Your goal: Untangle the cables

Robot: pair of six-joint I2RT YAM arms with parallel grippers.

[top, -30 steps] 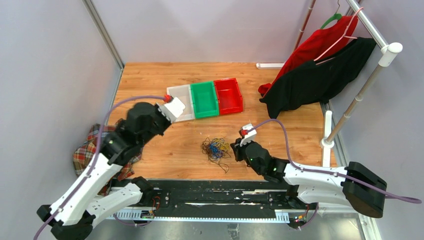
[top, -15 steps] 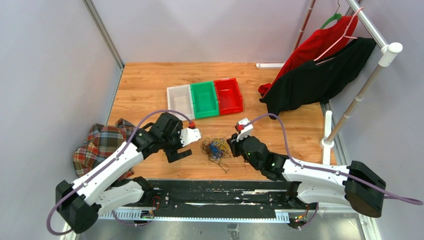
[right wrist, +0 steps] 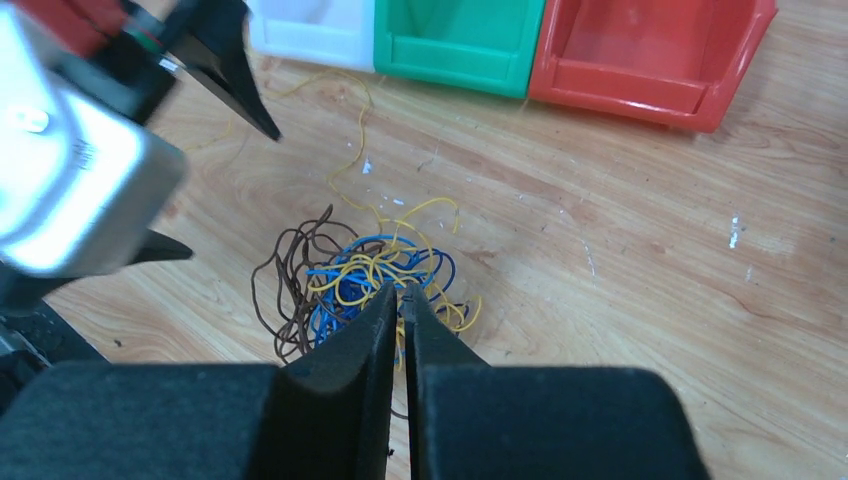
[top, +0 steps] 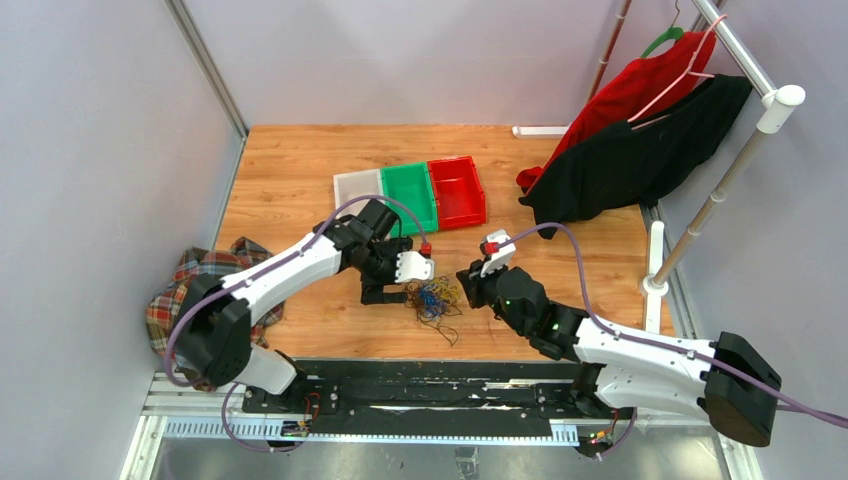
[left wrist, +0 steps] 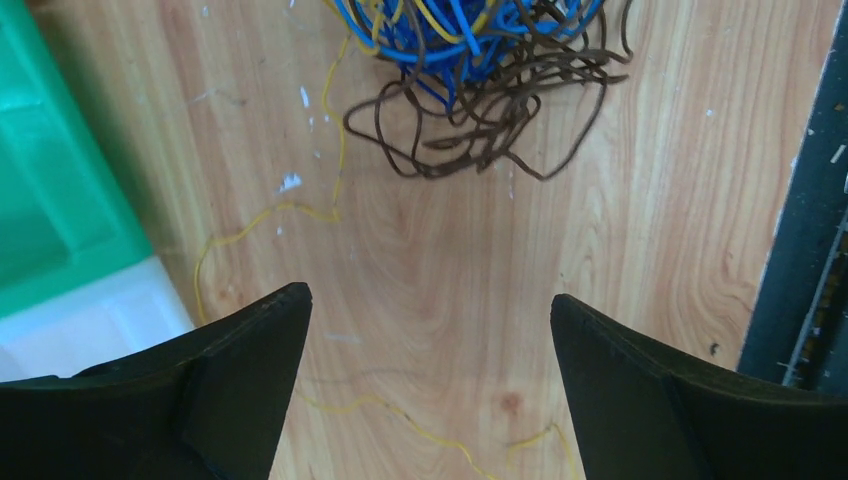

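The cables [top: 432, 297] lie as one tangled bunch of blue, yellow and brown strands on the wooden table. The left wrist view has the cables [left wrist: 480, 60] at its top. My left gripper [top: 393, 296] is just left of the bunch, low over the wood. It is open, and the left gripper [left wrist: 430, 300] has only bare wood and a loose yellow strand [left wrist: 430, 435] between its fingers. My right gripper [top: 468, 290] is at the bunch's right edge. The right gripper [right wrist: 402, 290] is shut, its tips over the cables [right wrist: 360, 275]; whether a strand is pinched is unclear.
Behind the cables stand a white bin [top: 357, 185], a green bin [top: 408, 195] and a red bin [top: 457, 190] in a row. A plaid cloth [top: 200, 290] hangs off the left edge. Red and black clothes [top: 640, 150] hang on a rack at right. A black rail [top: 430, 385] runs along the near edge.
My left arm swung from the white bin down to the bunch's left side and its gripper opened wide. My right gripper rose slightly beside the bunch. The cables stayed put.
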